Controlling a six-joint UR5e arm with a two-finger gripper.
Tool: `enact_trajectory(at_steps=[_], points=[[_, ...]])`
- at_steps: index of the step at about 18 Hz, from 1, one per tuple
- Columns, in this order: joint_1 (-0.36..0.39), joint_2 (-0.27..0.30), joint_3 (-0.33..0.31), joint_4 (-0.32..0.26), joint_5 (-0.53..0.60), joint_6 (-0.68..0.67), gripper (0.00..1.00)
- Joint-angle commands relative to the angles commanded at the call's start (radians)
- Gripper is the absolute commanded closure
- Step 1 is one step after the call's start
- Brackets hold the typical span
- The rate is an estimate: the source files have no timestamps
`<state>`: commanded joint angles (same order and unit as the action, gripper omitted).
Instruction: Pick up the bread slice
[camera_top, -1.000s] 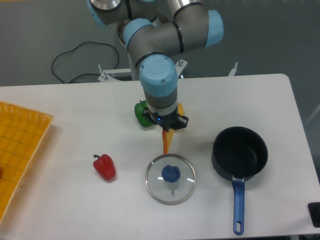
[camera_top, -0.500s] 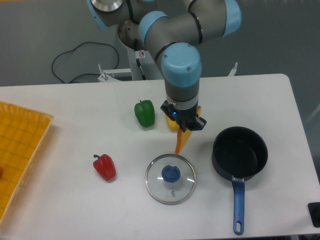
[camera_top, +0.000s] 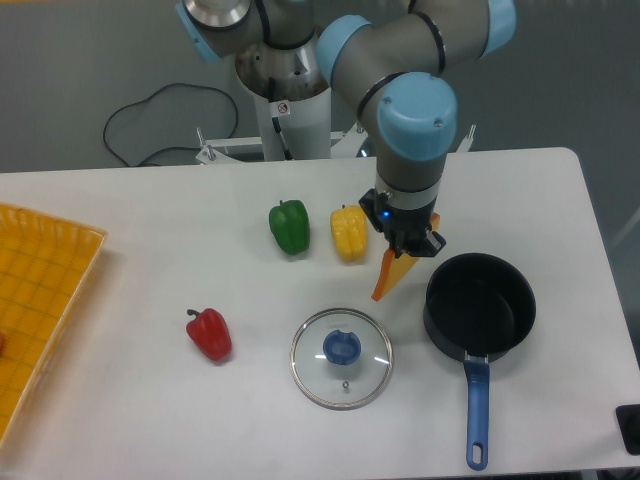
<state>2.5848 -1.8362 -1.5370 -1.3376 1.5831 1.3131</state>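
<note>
The bread slice (camera_top: 389, 276) is a thin orange-tan wedge hanging point-down from my gripper (camera_top: 408, 245). The gripper is shut on its upper end and holds it above the table, just left of the black pot (camera_top: 480, 305). The slice's tip hangs over the table between the yellow bell pepper (camera_top: 348, 232) and the pot. The fingertips are mostly hidden by the wrist.
A green bell pepper (camera_top: 289, 226) stands left of the yellow one. A red bell pepper (camera_top: 210, 334) lies at front left. A glass lid with a blue knob (camera_top: 342, 358) lies in front. The pot has a blue handle (camera_top: 476, 415). An orange tray (camera_top: 35, 305) is at the left edge.
The arm has moved to the right with the bread slice in its grip, from beside the green pepper to beside the pot. The yellow pepper is now uncovered.
</note>
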Motion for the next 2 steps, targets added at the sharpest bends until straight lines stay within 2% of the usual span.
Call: enact_trajectory(at_steps=[2], points=[[0.000,0.000,-0.002,0.000,0.002,-0.002,0.88]])
